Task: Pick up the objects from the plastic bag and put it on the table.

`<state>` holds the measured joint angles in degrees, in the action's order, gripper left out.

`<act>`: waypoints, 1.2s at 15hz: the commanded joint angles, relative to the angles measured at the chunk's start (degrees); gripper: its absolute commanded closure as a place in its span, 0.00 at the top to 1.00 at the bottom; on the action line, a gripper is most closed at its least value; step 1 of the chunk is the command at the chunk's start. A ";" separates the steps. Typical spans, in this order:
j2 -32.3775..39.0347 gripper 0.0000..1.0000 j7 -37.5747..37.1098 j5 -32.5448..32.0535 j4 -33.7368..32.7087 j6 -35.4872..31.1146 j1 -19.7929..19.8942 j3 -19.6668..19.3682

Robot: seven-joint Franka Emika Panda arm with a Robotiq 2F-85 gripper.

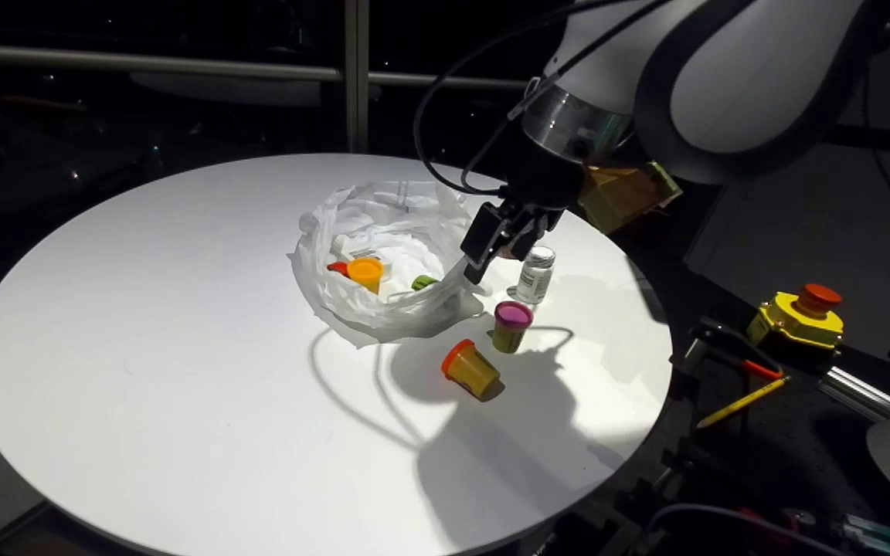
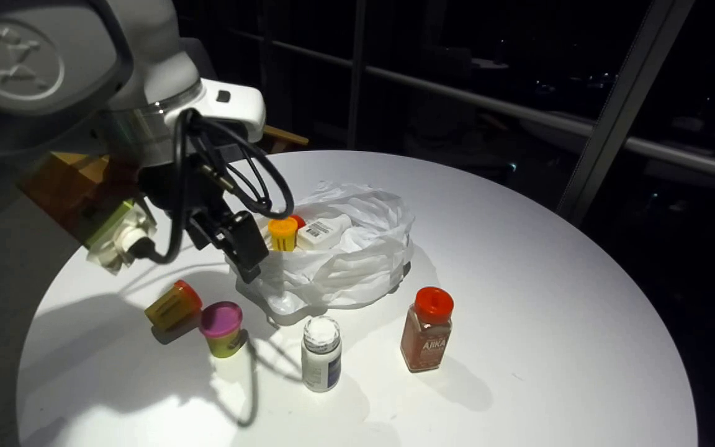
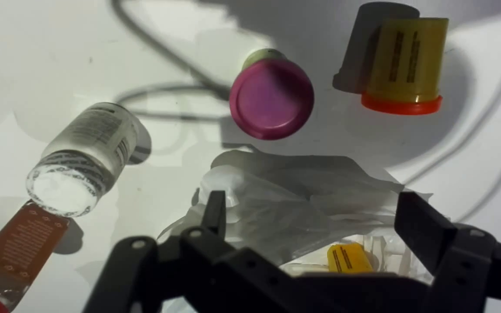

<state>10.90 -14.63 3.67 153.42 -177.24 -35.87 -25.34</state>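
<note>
Two items at least, an orange-lidded yellow tub [image 2: 283, 234] and a white labelled bottle [image 2: 324, 233], lie inside the plastic bag [image 2: 351, 273]; gripper [image 3: 312, 209], jaws apart, hangs at its rim, where descending short of the opening could snag thin film and drag both targets along.

- Jar [image 3: 20, 252]: cut off by the wrist view's lower left corner.
- Plastic bag [image 3: 268, 217]: partly blocked by the gripper [image 3: 311, 202] in the wrist view.
- Green object [image 1: 423, 283]: partly hidden behind the bag's rim in an exterior view; kind unclear.
- White container [image 2: 326, 233]: label print too small to read in an exterior view.
- Robot arm [image 1: 738, 85]: cut off by the top edge in both exterior views.
</note>
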 commanded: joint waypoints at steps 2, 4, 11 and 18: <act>-1.92 1.00 -1.26 0.40 -10.98 17.80 -1.32 -1.34; -0.20 1.00 -2.27 -0.32 -17.11 21.74 10.06 9.82; 9.16 1.00 -2.28 0.71 -28.07 22.27 23.07 22.90; 18.33 1.00 -3.58 1.22 -31.73 15.50 25.11 24.53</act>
<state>25.75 -17.05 3.97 124.73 -159.17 -11.42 -1.79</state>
